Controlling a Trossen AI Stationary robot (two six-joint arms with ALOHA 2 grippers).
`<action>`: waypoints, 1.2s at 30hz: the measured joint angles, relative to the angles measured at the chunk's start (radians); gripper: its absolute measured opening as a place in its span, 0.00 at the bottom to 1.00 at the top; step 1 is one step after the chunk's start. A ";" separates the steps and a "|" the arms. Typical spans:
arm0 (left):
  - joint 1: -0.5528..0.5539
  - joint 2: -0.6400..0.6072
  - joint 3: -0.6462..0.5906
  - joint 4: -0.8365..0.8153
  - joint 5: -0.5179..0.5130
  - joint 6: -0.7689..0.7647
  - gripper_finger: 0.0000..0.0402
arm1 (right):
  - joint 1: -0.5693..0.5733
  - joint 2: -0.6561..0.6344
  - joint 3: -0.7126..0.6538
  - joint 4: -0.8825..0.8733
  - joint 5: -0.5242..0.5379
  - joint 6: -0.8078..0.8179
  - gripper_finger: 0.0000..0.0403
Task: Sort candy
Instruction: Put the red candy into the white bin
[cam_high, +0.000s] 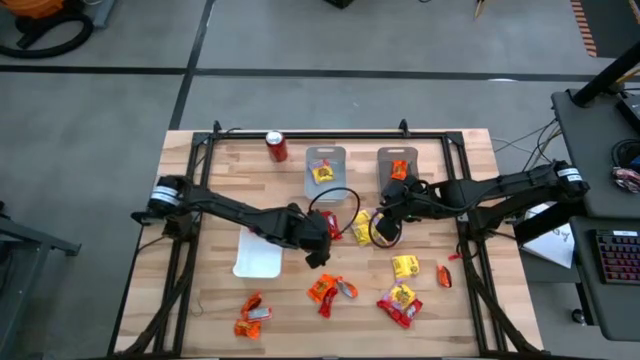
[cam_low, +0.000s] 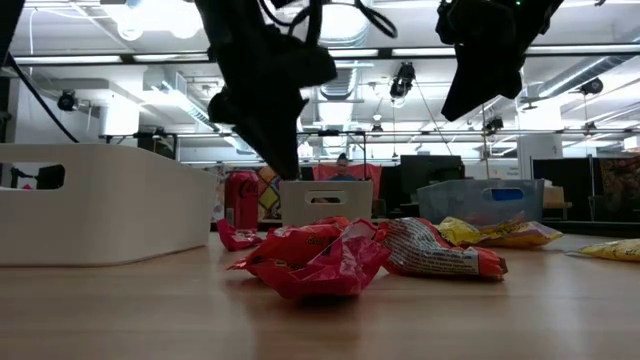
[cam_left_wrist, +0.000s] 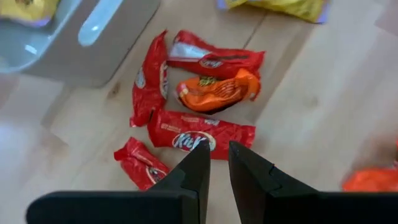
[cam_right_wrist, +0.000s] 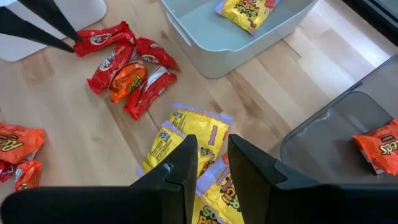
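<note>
The left pincer (cam_left_wrist: 216, 163), narrow and empty, hangs over a flat red crinkly candy bar (cam_left_wrist: 202, 136) whose long axis crosses its fingers. The right pincer (cam_right_wrist: 211, 163), also narrow and empty, hovers over yellow wrapped packets (cam_right_wrist: 186, 134).

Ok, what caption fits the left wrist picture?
Left gripper hovers, empty, over red candy packets on the table.

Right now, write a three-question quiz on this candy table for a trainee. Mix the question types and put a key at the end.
1. True or false: the soda can stands outside every tray.
2. Which colour of candy lies in the grey tray nearest the can? A red, B yellow, C orange.
3. Fill in: the ___ gripper hangs open over the red packets, while the right gripper hangs open over the yellow packets.

Key: 1 true; 2 B; 3 left.
</note>
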 joint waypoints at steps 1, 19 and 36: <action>0.000 0.005 0.000 0.004 -0.011 -0.013 0.11 | 0.000 0.000 0.000 0.000 0.000 -0.003 0.21; 0.035 0.128 0.013 0.025 -0.017 -0.097 0.47 | 0.001 0.000 0.000 -0.002 -0.002 -0.006 0.23; 0.049 0.142 -0.012 0.025 -0.013 -0.111 0.51 | 0.001 0.000 -0.001 -0.002 -0.001 -0.006 0.24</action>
